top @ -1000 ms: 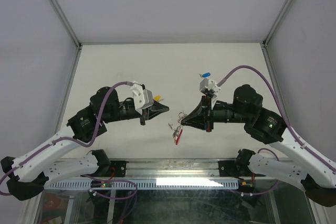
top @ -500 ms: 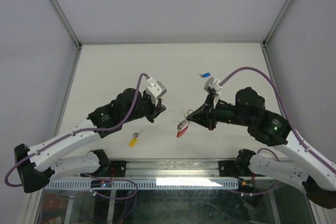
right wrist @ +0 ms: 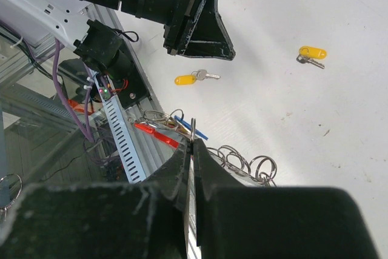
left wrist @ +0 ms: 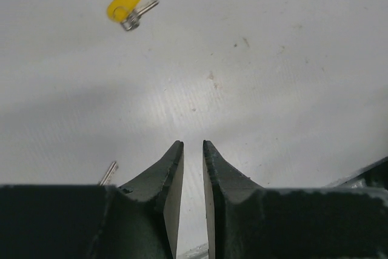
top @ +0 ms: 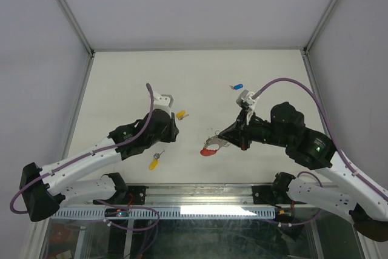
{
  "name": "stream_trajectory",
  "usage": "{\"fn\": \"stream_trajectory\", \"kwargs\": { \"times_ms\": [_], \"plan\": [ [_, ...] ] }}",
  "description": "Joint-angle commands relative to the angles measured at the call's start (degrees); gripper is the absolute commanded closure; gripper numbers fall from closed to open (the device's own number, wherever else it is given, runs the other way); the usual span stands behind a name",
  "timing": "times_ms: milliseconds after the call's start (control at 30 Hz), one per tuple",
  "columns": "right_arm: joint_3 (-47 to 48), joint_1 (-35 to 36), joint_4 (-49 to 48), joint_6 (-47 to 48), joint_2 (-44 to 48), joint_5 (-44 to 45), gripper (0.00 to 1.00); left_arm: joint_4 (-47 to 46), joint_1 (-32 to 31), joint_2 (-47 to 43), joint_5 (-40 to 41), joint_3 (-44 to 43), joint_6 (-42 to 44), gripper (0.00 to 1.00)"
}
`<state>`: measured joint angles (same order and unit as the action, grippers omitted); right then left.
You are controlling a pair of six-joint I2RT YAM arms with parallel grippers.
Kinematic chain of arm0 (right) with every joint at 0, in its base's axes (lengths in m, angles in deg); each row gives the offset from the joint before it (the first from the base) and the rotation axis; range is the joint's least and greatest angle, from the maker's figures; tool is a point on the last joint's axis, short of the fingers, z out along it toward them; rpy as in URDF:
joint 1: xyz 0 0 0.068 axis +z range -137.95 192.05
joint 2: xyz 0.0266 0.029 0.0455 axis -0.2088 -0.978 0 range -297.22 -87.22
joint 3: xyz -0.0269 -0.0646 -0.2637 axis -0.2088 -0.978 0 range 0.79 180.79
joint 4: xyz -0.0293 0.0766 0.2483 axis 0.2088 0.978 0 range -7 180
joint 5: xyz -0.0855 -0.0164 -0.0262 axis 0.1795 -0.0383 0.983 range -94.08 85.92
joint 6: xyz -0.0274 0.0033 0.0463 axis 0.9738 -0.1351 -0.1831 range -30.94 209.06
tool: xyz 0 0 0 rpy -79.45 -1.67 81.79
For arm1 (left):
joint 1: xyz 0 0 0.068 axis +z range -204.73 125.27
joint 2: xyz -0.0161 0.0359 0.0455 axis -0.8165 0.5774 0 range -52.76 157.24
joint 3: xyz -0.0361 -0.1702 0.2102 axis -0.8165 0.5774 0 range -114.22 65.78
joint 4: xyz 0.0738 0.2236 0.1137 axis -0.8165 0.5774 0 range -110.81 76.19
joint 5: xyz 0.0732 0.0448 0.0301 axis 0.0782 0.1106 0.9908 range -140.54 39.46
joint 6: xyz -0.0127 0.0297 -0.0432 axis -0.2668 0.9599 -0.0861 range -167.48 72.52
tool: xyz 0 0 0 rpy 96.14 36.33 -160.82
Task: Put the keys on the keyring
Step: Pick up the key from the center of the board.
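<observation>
Above the middle of the table point(top: 121, 77), we are pinching the keyring point(right wrist: 242, 163) by one thin ring in the closed right gripper point(right wrist: 193, 144), its chain and red strip point(top: 210, 150) trailing from it. Our left gripper point(left wrist: 193, 145) is hovering barely parted and empty, short of a yellow key point(left wrist: 124, 4). We are risking the ring twisting out of so slim a pinch, or the narrow jaws nudging the tiny key away rather than straddling it.

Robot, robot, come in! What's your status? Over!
Left pincer slightly open, empty. Right pincer shut on the keyring. Yellow keys and blue key loose on the table. Nothing in the way.
</observation>
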<state>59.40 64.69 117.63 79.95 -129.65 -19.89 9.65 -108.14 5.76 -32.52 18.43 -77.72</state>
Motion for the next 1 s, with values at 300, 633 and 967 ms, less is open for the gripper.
{"fn": "stream_trajectory", "kwargs": {
  "times_ms": [300,633,967],
  "plan": [
    [-1.88,0.18,-3.03,0.83,2.04,0.80,1.00,15.52,0.41,-17.25,12.74,17.68,-55.17,0.77],
    [-3.59,0.18,-5.39,0.59,1.83,-0.12,1.00,25.86,0.41,-8.45,12.86,14.84,-64.58,0.63],
    [-3.85,0.12,-5.98,0.23,1.24,-0.60,1.00,21.08,0.40,-8.43,11.32,18.88,-67.37,0.64]
  ]
}}
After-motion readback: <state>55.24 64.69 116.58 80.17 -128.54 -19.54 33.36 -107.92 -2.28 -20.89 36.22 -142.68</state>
